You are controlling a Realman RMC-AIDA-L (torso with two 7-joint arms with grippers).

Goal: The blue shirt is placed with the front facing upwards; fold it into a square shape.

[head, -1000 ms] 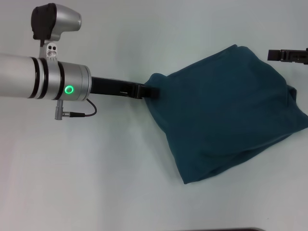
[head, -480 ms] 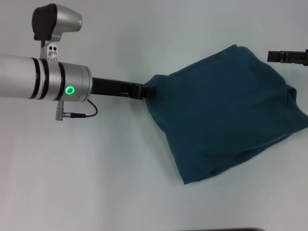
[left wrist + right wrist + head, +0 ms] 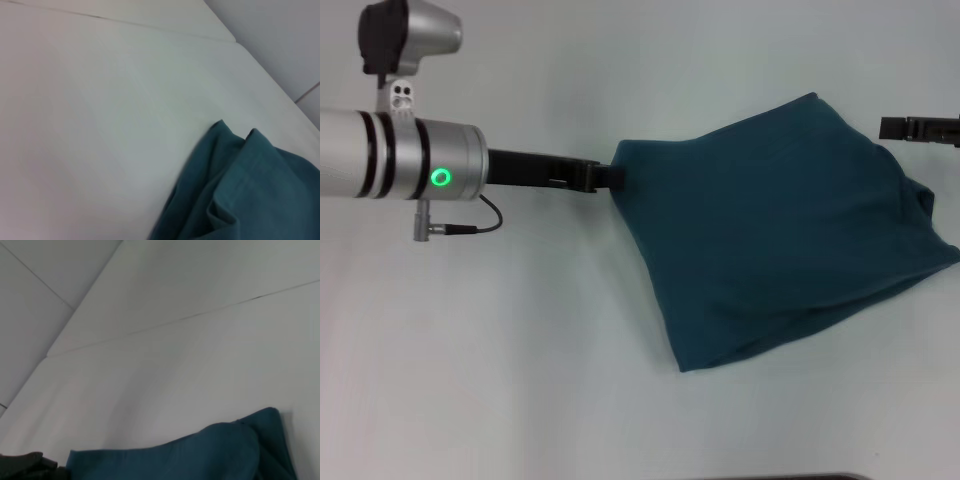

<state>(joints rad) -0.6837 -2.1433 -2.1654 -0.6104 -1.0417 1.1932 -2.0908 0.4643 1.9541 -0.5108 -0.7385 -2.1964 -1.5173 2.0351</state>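
The blue shirt [image 3: 780,235] is lying bunched into a rough wedge on the right of the white table [image 3: 520,350], the left gripper [image 3: 610,178] clamping its left corner, the right gripper [image 3: 918,128] hovering beside its far edge, open and empty.

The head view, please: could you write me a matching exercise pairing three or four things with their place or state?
Things:
1. blue shirt
2. left tool
3. right tool
4. green ring light

Places or states:
A. glowing on the left arm's wrist
B. at the picture's right edge, clear of the cloth
C. gripping the shirt's left corner
D. bunched on the white table

Pairs: 1-D, 2-C, 3-B, 4-A
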